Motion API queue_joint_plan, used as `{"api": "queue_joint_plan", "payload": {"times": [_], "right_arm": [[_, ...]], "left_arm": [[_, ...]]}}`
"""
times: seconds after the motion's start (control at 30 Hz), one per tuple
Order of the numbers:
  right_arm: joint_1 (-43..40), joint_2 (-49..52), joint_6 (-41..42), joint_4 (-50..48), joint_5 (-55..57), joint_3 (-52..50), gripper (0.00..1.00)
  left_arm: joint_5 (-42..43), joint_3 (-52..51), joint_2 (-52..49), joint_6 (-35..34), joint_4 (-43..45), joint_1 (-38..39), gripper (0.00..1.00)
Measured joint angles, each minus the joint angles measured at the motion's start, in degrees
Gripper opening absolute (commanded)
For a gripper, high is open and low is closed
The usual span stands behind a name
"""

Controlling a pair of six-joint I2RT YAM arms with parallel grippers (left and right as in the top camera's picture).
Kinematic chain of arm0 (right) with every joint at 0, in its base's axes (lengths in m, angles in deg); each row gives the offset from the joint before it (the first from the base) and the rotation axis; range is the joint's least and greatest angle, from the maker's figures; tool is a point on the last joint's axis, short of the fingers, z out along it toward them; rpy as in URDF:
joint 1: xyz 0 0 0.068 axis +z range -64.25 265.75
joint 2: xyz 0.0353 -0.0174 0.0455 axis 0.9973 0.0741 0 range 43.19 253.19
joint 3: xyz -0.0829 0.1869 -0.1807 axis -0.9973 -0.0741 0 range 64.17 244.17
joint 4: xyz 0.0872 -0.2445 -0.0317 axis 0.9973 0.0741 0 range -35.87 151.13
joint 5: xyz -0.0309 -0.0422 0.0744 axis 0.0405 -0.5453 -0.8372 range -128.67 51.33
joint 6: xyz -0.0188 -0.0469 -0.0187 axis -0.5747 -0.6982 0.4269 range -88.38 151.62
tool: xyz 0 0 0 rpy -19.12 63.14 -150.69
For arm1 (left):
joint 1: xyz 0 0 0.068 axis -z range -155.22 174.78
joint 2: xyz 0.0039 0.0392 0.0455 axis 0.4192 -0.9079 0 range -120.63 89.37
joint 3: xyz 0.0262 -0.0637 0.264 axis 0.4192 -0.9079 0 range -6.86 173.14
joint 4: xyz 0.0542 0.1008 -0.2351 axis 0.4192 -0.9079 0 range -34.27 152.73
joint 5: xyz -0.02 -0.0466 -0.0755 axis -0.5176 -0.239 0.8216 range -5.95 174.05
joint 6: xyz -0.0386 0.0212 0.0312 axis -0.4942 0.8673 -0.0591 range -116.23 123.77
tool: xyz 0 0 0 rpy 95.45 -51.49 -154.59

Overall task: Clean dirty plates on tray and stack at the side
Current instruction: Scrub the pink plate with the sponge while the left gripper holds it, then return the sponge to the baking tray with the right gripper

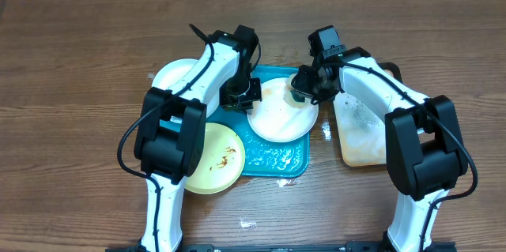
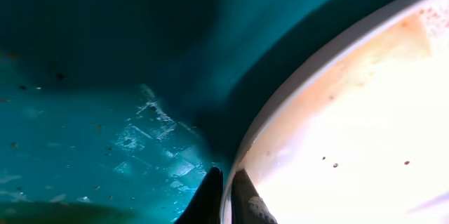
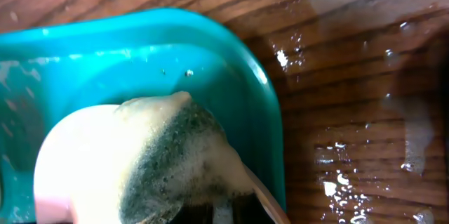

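1. Left pincer (image 2: 226, 194) is closed on the rim of the white plate (image 1: 278, 114), which lies on the tray (image 1: 273, 159).
2. Right pincer (image 1: 303, 88) grips the foamy sponge (image 3: 140, 161) at the plate's edge.
3. The plate is probably stiff, light and soap-slick, so pinch the rim firmly.

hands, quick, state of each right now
left hand: closed on the white plate rim
right hand: closed on the sponge

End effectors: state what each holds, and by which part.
Left end effector pinches the white plate at its rim. Right end effector grips a foamy sponge by its near end.
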Motion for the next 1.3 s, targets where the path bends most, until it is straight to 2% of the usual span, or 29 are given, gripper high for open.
{"api": "queue_joint_plan", "payload": {"times": [0.23, 0.43, 0.77, 1.0, 1.13, 1.3], "right_arm": [[0.5, 0.0, -8.9, 1.2, -4.1, 0.0, 0.04], [1.0, -0.4, -15.0, 3.1, -12.0, 1.4, 0.04], [1.0, -11.4, -15.3, 10.8, -14.8, 12.8, 0.04], [0.2, -13.3, -14.3, 19.9, -8.7, 16.5, 0.04], [-2.4, -13.3, -13.9, 22.7, -6.6, 16.6, 0.04], [-7.5, -13.3, -12.9, 24.8, -4.5, 16.6, 0.04]], "left_arm": [[-1.2, 0.0, 0.0, -0.8, -0.2, -1.2, 0.04], [-3.1, 0.0, 0.0, -1.5, 0.3, -2.1, 0.04], [-3.5, 0.0, 0.0, -0.3, 0.5, -2.1, 0.04], [-4.3, 0.4, 0.0, -0.7, -0.1, -2.1, 0.04], [-8.7, 2.7, -0.2, -1.5, -5.4, -2.1, 0.04], [-14.4, 11.0, -0.4, -2.4, -14.0, -2.1, 0.04]]}}
